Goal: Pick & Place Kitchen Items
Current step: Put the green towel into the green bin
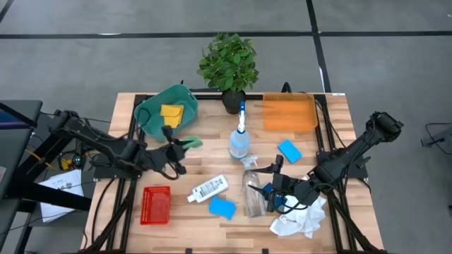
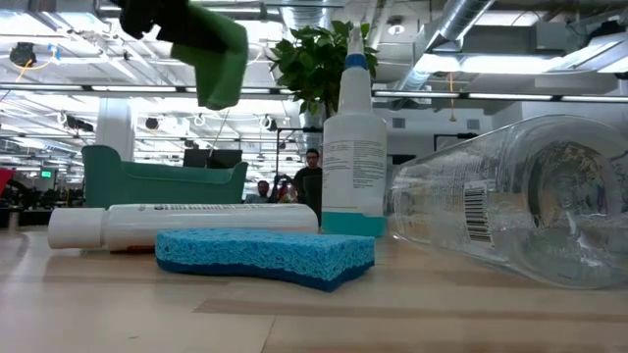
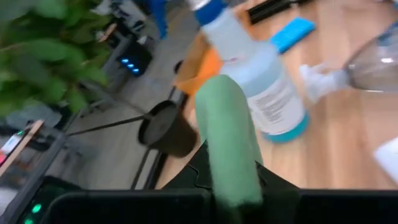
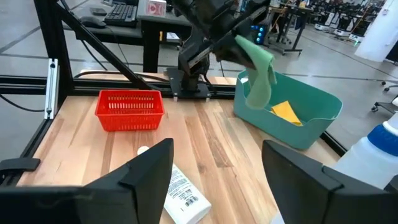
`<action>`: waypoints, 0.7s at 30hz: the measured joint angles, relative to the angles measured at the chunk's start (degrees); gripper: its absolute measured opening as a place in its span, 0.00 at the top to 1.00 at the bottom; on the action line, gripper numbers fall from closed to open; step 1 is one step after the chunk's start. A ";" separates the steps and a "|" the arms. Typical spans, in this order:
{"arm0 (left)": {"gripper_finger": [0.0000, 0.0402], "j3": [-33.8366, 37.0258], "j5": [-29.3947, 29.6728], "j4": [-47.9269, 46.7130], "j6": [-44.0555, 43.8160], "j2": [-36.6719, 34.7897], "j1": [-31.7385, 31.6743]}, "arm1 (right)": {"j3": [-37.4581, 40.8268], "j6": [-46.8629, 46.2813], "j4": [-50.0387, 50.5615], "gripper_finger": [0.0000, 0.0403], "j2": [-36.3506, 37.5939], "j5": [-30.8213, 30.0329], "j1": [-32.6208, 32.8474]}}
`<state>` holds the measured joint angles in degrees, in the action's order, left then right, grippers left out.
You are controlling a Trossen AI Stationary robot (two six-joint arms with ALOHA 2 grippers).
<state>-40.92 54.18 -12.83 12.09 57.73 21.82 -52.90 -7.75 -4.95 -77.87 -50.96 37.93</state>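
My left gripper (image 1: 181, 147) is shut on a green cloth (image 1: 192, 143), held in the air just near of the teal bin (image 1: 167, 106), which holds a yellow cloth (image 1: 171, 114). My right gripper (image 1: 272, 192) is open and empty beside a clear spray bottle lying on its side (image 1: 253, 189). A second spray bottle (image 1: 240, 140) stands upright at mid-table. A white labelled bottle (image 1: 208, 188) lies on its side. One blue sponge (image 1: 222, 207) lies near the front, another (image 1: 289, 150) lies at the right. A white cloth (image 1: 300, 220) lies crumpled at the front right. My left gripper pinches one end of the green cloth (image 3: 235, 177) between its two fingers, coming about level from the table's left. The cloth sticks out past the fingertips, and its free end (image 4: 256, 93) droops. It is lifted clear of the table.
A leafy plant in a black pot (image 1: 227, 67) stands at the far edge. An orange tray (image 1: 289, 113) lies at the far right and a red basket (image 1: 156, 204) at the front left. Bare wood shows between the basket and the teal bin.
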 joint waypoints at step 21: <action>0.99 12.50 11.51 -1.09 -7.03 -14.72 -16.80 | -0.02 -21.54 29.23 0.41 10.22 -4.93 5.86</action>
<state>-28.42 65.68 -13.93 5.06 43.01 5.03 -52.93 -29.29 24.29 -67.65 -55.89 43.78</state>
